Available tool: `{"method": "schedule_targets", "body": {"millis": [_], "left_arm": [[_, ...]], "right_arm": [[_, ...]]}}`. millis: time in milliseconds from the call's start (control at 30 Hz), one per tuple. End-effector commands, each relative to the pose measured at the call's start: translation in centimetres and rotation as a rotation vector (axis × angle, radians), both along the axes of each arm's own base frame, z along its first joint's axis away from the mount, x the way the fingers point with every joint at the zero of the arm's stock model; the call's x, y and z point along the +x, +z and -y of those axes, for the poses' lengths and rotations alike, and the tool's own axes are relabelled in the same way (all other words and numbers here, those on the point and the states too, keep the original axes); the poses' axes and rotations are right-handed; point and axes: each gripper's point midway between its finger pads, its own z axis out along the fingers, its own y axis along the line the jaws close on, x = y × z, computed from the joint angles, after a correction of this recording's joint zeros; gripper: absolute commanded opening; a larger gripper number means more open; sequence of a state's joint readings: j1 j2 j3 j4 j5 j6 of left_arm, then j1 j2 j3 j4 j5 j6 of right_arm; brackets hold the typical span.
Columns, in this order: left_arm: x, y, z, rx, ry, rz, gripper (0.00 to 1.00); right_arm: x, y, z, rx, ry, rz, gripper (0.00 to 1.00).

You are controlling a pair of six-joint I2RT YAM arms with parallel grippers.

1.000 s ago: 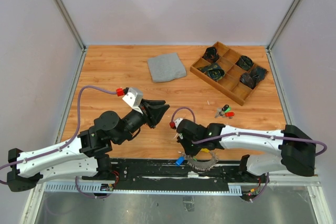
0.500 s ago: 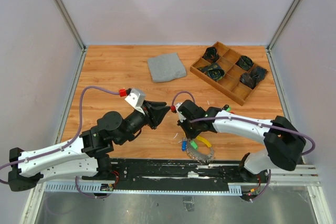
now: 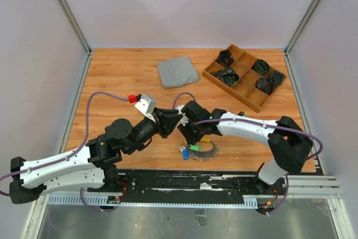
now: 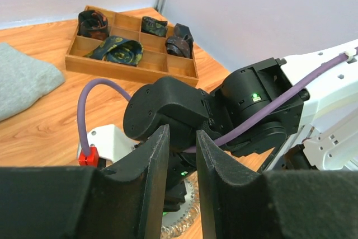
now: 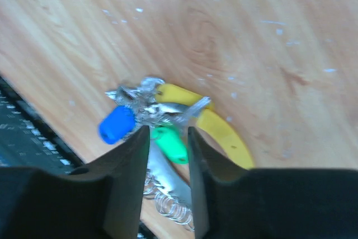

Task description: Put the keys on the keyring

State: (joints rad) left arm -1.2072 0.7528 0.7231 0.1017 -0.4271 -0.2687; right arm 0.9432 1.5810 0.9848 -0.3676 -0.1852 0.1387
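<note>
On the wooden table, the left gripper hangs with its fingers slightly apart, gripping nothing. The right gripper is parted too (low over the wood). Beneath it lies the keyring, near the front edge, with the keys bunched against it.

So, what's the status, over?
Slightly open: left hand, right hand. Under right hand, keys and keyring bunched on table. And left hand hovers close beside right arm.

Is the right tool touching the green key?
Cannot tell. The right wrist view shows the green key framed by the right tool, but not whether they meet; the arm hides the tool in the top view.
</note>
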Motion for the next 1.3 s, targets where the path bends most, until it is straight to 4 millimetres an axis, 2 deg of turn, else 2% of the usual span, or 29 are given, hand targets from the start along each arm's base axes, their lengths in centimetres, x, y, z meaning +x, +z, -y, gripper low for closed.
{"method": "schedule_targets", "body": {"millis": [0,133,233,367,467,567,633,767,867,1033,1267], "left_arm": [[0.3,-0.2,0.1,-0.003,0.007,-0.009,0.32],[0.3,-0.6,0.2,0.008,0.008,-0.012,0.32],[0.4,-1.0,0.4,0.013,0.010,-0.016,0.32],[0.5,-1.7,0.8,0.020,0.006,-0.031,0.33],[0.7,-2.4,1.0,0.019,0.006,-0.053,0.33],[0.8,-2.5,0.9,0.008,0.009,-0.064,0.32],[0.9,-2.3,0.4,0.005,0.027,-0.063,0.32],[1.4,-0.7,-1.6,-0.018,0.096,-0.045,0.32],[1.6,0.7,-3.5,-0.035,0.149,-0.025,0.33],[1.4,2.4,-5.6,-0.065,0.189,0.001,0.34],[1.3,2.6,-5.8,-0.069,0.186,0.003,0.34]], "right_arm": [[2.4,0.1,5.2,-0.162,-0.145,0.138,0.43],[2.3,1.4,8.4,-0.144,-0.220,0.166,0.52],[0.7,2.2,8.6,-0.085,-0.179,0.146,0.51],[-2.1,2.8,6.7,0.032,-0.100,0.048,0.48],[-3.6,2.7,5.4,0.056,-0.064,0.011,0.44],[-5.1,2.6,3.4,0.118,-0.033,-0.046,0.28],[-6.0,2.7,1.8,0.171,-0.026,-0.082,0.22],[-7.4,2.1,-0.1,0.177,-0.015,-0.109,0.23],[-7.6,1.0,-0.6,0.137,-0.034,-0.107,0.22],[-7.8,-1.0,-0.1,0.051,-0.061,-0.093,0.13],[-8.7,-3.0,-0.3,-0.036,-0.023,-0.089,0.09]]}}
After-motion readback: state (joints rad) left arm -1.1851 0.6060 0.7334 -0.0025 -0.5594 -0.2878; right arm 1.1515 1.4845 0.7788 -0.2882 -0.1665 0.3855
